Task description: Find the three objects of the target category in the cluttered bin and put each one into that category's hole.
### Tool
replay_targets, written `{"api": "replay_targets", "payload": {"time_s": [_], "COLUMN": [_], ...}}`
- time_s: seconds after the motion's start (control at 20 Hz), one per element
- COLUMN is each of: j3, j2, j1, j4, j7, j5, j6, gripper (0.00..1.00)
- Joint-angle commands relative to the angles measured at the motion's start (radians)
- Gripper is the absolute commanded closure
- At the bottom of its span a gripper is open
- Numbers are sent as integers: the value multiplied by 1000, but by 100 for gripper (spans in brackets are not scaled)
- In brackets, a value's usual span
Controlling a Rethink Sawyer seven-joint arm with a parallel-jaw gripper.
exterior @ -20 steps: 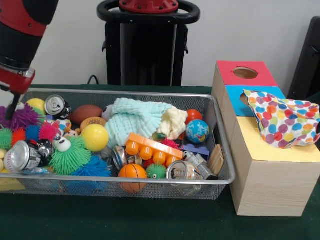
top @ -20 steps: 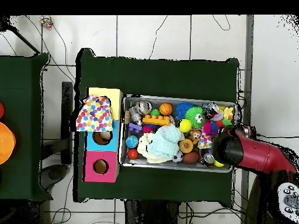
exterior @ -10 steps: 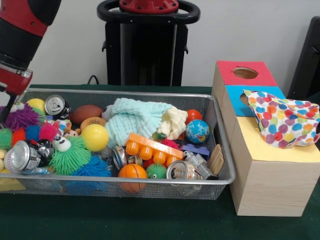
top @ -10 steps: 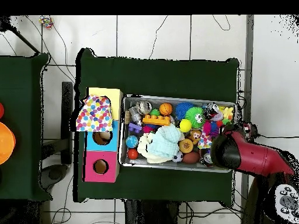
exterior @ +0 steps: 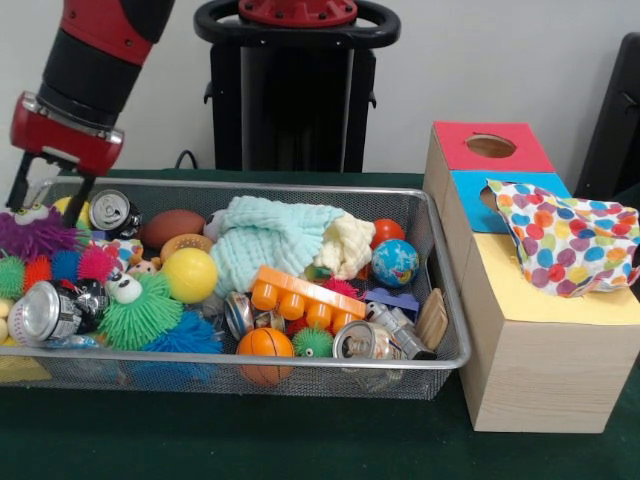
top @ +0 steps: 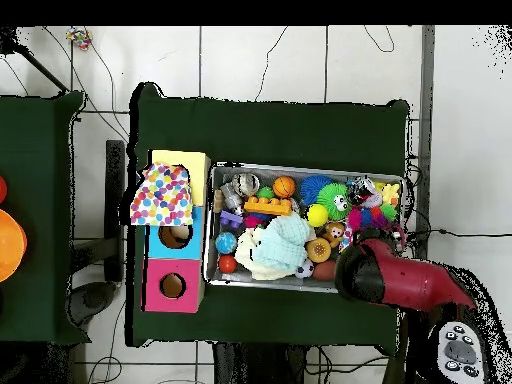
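Toys fill the wire bin [exterior: 440, 300] on the green worktop [exterior: 250, 440]. Spiky balls sit at one end: a purple one [exterior: 35, 235], a big green one [exterior: 140, 315], a pink one [exterior: 95, 262] and a blue one [exterior: 180, 335]. A shiny can [exterior: 108, 211] lies near the purple spiky ball. In the middle are a yellow ball [exterior: 190, 274], a brown football [exterior: 170, 227], a soft mint cloth [exterior: 265, 245] and an orange block [exterior: 305, 298]. A small basketball [exterior: 265, 345] and a globe ball [exterior: 395, 262] lie nearer the box.

Just beside the bin stands a wooden box [exterior: 540, 370] with a red top [exterior: 490, 146], a blue top [exterior: 470, 190] and a yellow top [exterior: 540, 290]. A spotty cloth [exterior: 570, 240] lies across it.

The tool [exterior: 48, 196] hangs over the purple spiky ball, its two thin fingers [exterior: 20, 185] spread apart and holding nothing.
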Motion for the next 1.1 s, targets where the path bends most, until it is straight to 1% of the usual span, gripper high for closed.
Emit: {"api": "replay_targets", "payload": {"time_s": [0.05,0.25,0.3,0.45,0.55,0.65,0.7,0.75,0.85,1.05,1.1], "j3": [81,139,156,243,291,313,311,298,231,110,68], "j2": [-5,-9,-6,35,43,47,47,46,55,85,91], "j1": [-26,-87,-103,-185,-227,-254,-258,-249,-195,-74,-27], "j4": [148,159,154,163,175,182,184,182,166,139,135], "j7": [181,159,144,104,76,51,49,52,98,176,205], "j5": [-1,4,9,7,-4,-24,-34,-38,-30,-4,16], "j6": [-33,-16,8,44,59,67,60,60,31,-34,-46], "gripper": [0,0,0,0,0,0,0,0,0,0,0]}}
